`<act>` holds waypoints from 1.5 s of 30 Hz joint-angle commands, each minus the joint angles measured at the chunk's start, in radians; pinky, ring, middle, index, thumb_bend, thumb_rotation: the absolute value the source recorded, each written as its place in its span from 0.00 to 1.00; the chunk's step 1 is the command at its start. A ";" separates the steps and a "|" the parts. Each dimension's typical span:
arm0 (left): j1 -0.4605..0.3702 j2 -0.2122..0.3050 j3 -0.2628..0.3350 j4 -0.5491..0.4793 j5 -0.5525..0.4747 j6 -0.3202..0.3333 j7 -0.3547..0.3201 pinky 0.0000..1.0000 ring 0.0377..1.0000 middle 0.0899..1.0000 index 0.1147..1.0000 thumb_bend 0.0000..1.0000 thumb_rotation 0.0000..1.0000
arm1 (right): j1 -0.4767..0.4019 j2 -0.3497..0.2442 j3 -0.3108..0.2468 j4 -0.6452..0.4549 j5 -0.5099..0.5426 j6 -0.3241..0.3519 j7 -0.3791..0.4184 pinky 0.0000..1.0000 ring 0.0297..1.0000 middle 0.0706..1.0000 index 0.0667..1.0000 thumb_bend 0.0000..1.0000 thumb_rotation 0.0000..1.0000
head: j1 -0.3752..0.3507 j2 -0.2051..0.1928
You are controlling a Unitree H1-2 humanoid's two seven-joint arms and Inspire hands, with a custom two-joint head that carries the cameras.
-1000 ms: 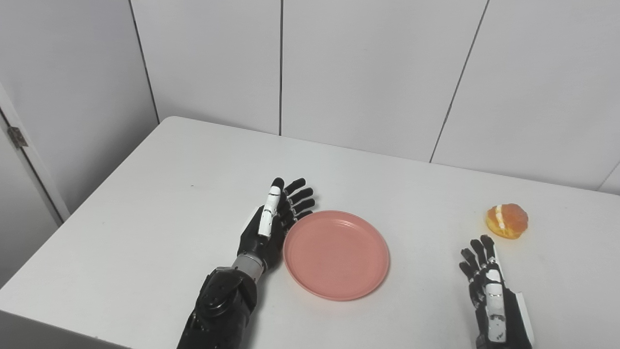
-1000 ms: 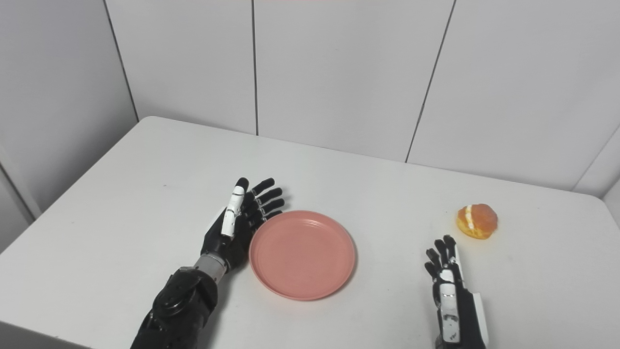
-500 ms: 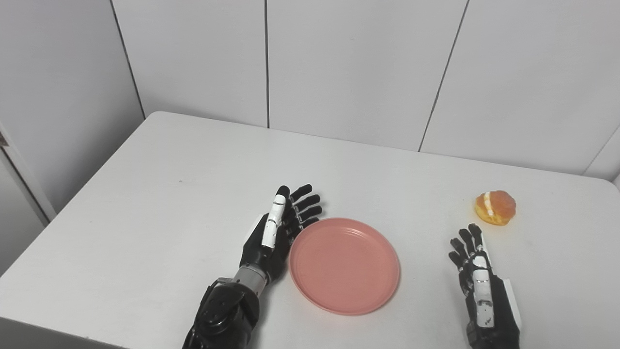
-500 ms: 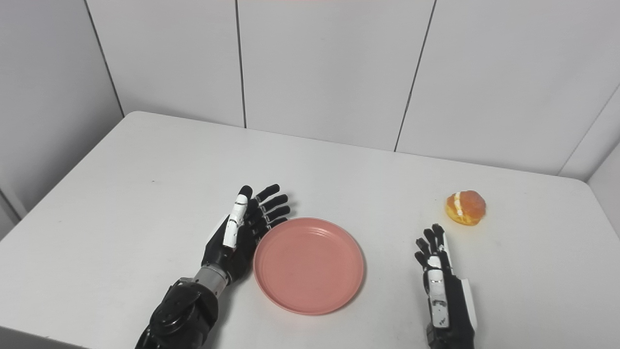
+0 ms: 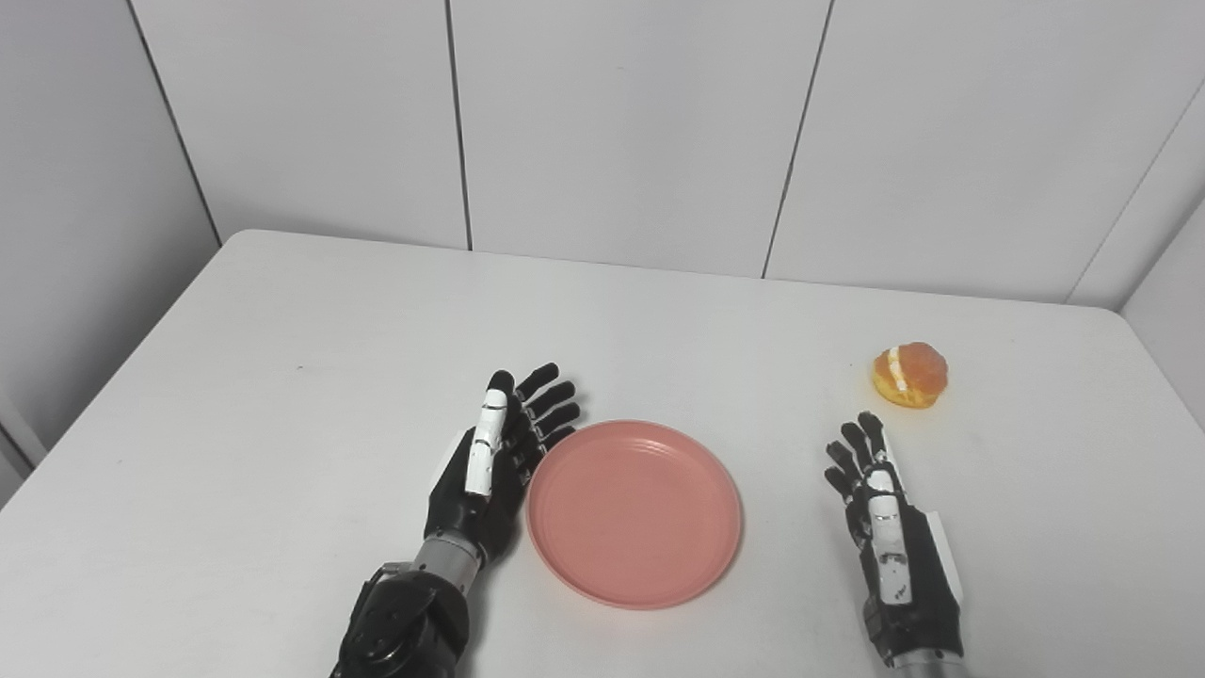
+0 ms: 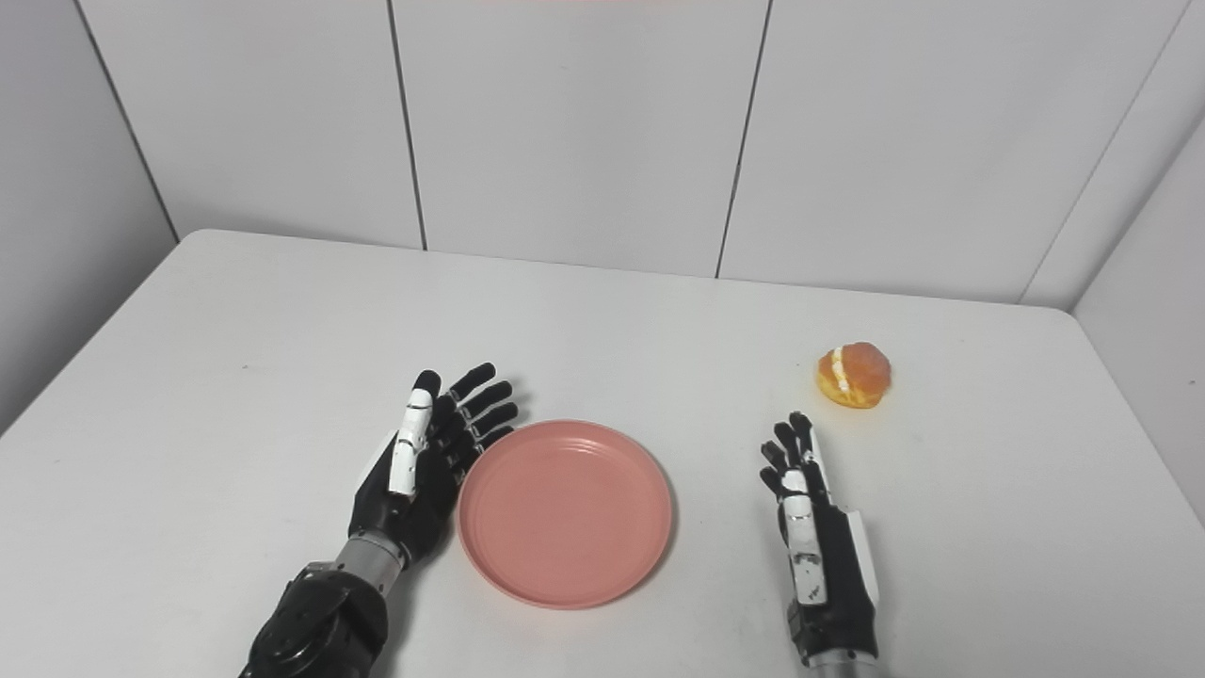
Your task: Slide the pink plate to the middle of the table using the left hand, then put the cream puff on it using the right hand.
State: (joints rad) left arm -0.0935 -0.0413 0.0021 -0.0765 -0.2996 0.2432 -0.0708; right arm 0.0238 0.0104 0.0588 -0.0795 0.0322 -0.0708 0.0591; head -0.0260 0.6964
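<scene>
1. Entering from the bottom edge, the black-and-white right hand (image 5: 890,527) lies on the white rectangular table (image 5: 282,377), fingers extended and spread, holding nothing.
2. The black-and-white left hand (image 5: 490,461) stands edge-on, fingers straight and apart, empty, flush against the left rim of the round pink plastic plate (image 5: 634,513), which sits near the table's centre.
3. The golden cream-filled puff (image 5: 908,375) rests farther back, beyond the right hand's fingertips, apart from them.

White tabletop (image 5: 311,311) with rounded far corners, set against pale grey panelled walls (image 5: 621,122) split by thin dark vertical seams; soft, even lighting throughout.
</scene>
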 commanded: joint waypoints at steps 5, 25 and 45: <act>-0.014 -0.002 0.005 -0.007 0.001 -0.032 -0.017 0.87 0.84 0.83 0.82 0.50 1.00 | 0.006 0.022 0.003 -0.011 -0.016 0.013 -0.021 0.94 0.93 0.96 0.99 0.54 1.00 | -0.019 0.003; -0.011 -0.008 0.029 -0.016 -0.011 -0.034 -0.018 0.85 0.83 0.82 0.81 0.52 1.00 | -0.101 -0.054 -0.043 -0.124 -0.174 0.041 -0.077 0.88 0.90 0.92 0.93 0.63 0.91 | -0.111 0.013; -0.005 0.001 0.042 -0.007 -0.013 -0.043 -0.035 0.85 0.83 0.83 0.81 0.52 1.00 | -0.255 -0.165 -0.094 -0.156 -0.367 0.149 -0.099 0.80 0.86 0.89 0.91 0.70 0.86 | -0.174 -0.003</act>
State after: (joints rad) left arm -0.0921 -0.0426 0.0408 -0.0751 -0.3024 0.2345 -0.0926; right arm -0.1785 -0.1325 -0.0258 -0.2013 -0.2981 0.0532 -0.0209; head -0.2009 0.6934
